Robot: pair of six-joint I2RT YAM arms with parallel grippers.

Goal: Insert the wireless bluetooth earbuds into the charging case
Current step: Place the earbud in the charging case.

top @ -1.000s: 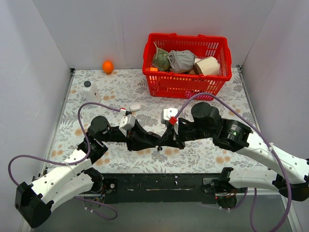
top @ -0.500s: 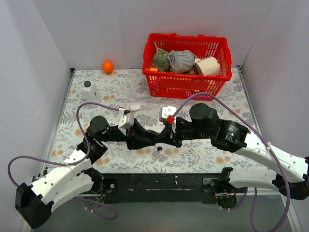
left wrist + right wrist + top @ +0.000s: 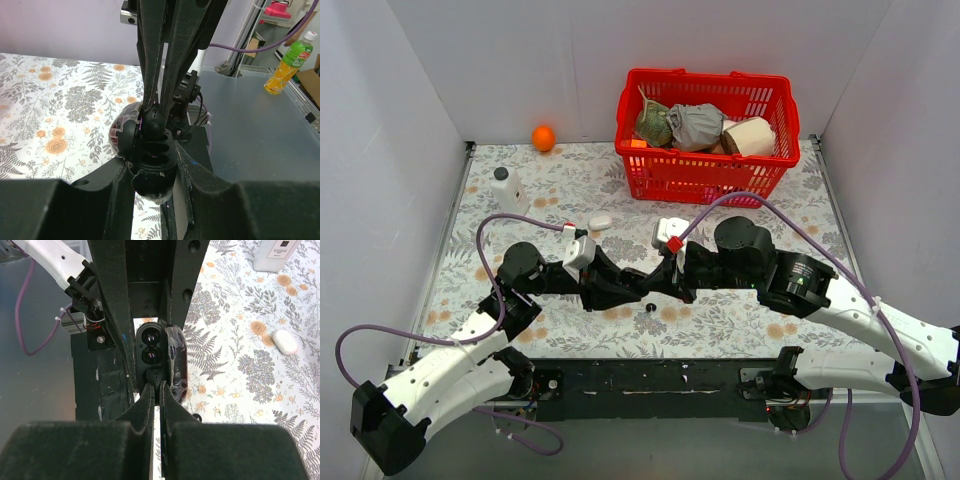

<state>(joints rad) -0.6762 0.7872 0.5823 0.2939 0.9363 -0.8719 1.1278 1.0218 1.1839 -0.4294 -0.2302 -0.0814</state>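
My left gripper (image 3: pixel 628 291) is shut on the open black charging case (image 3: pixel 152 162), whose lid (image 3: pixel 124 136) hangs to the left; the case also shows in the right wrist view (image 3: pixel 150 352). My right gripper (image 3: pixel 648 284) is shut on one tiny black earbud (image 3: pixel 156 376) and holds it at the near well of the case, touching it. That earbud shows in the left wrist view (image 3: pixel 152 117) between the right fingers. The second earbud (image 3: pixel 650 307) lies on the table just in front of the grippers, and shows in the right wrist view (image 3: pixel 197 417).
A small white oval case (image 3: pixel 600 221) lies behind the left gripper. A white bottle (image 3: pixel 507 189) stands at the left, an orange ball (image 3: pixel 543 137) at the back wall. A red basket (image 3: pixel 705 165) with several items stands at the back right.
My right gripper has edged toward the back with the earbud. My left gripper has held still with the case. The loose earbud has not moved.
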